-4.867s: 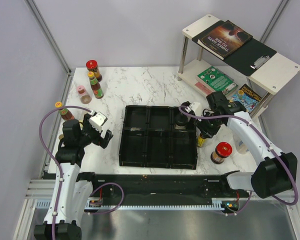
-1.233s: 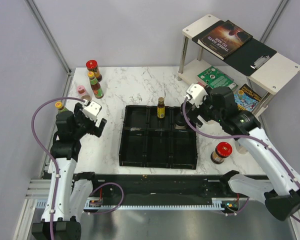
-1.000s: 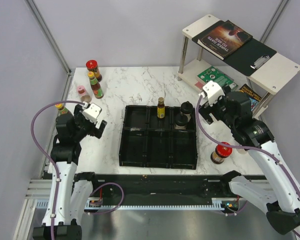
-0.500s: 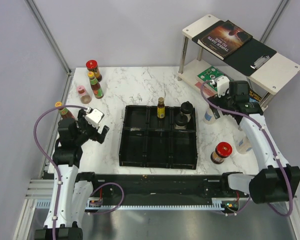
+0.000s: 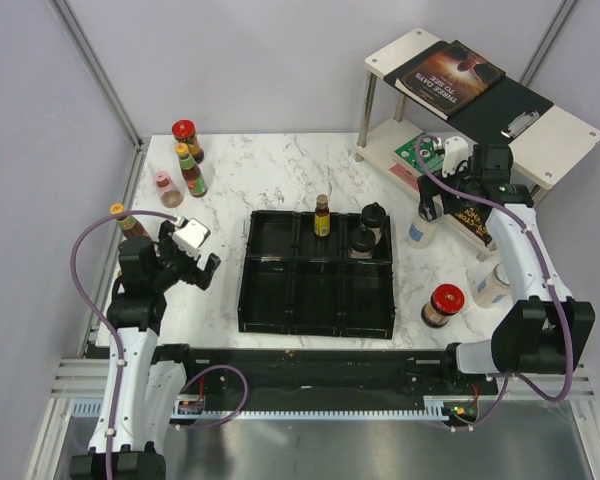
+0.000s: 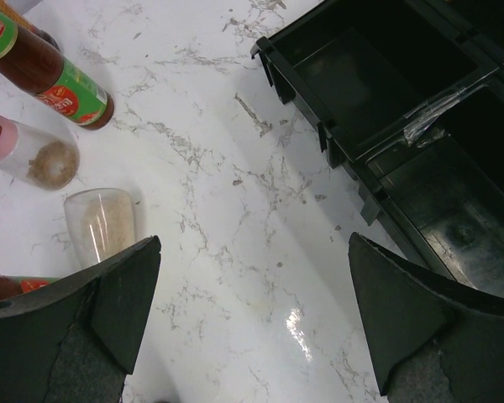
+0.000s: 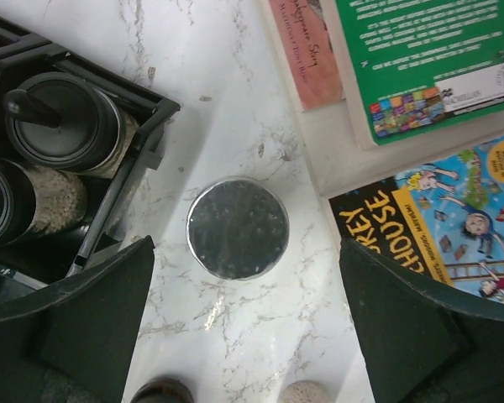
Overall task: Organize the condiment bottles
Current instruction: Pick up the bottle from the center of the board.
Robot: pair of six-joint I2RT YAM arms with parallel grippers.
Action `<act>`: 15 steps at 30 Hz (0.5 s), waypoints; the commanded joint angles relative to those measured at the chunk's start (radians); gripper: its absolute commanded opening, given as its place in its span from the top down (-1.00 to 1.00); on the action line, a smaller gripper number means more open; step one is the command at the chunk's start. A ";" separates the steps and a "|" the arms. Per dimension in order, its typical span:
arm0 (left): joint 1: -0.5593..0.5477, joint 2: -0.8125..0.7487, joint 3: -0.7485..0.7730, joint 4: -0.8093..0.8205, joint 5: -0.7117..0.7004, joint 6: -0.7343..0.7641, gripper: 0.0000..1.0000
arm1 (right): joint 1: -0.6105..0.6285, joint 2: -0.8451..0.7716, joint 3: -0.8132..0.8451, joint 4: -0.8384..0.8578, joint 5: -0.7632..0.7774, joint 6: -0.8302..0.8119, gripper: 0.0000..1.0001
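Note:
The black tray (image 5: 280, 300) holds a slim dark bottle (image 5: 322, 216) and two black-lidded jars (image 5: 374, 218) (image 5: 361, 240) in its far compartments. A silver-lidded jar (image 5: 420, 228) stands right of the tray; my right gripper (image 5: 444, 205) hovers open above it, the lid (image 7: 238, 228) showing just ahead of the fingers (image 7: 84, 319). A red-capped jar (image 5: 443, 305) and a clear jar (image 5: 492, 285) stand nearer. At the far left are a red-capped jar (image 5: 185, 138), a sauce bottle (image 5: 190, 170), a pink-lidded shaker (image 5: 164, 187) and a yellow-capped bottle (image 5: 127, 222). My left gripper (image 5: 192, 266) is open over bare marble.
A white two-level shelf (image 5: 540, 140) with books (image 5: 450, 78) stands at the back right; more books (image 7: 462, 218) lie beside the silver-lidded jar. In the left wrist view a clear jar (image 6: 101, 227) sits near the shaker (image 6: 25, 159), with the tray corner (image 6: 319, 126) to the right.
The slim dark bottle now stands in the tray. My right arm has swung from over the tray to the back right, above the silver-lidded jar. The left arm has barely shifted.

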 commanded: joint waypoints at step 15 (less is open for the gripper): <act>0.013 0.004 -0.009 0.014 0.039 0.002 -0.99 | 0.088 0.140 -0.061 0.116 0.096 0.039 -0.62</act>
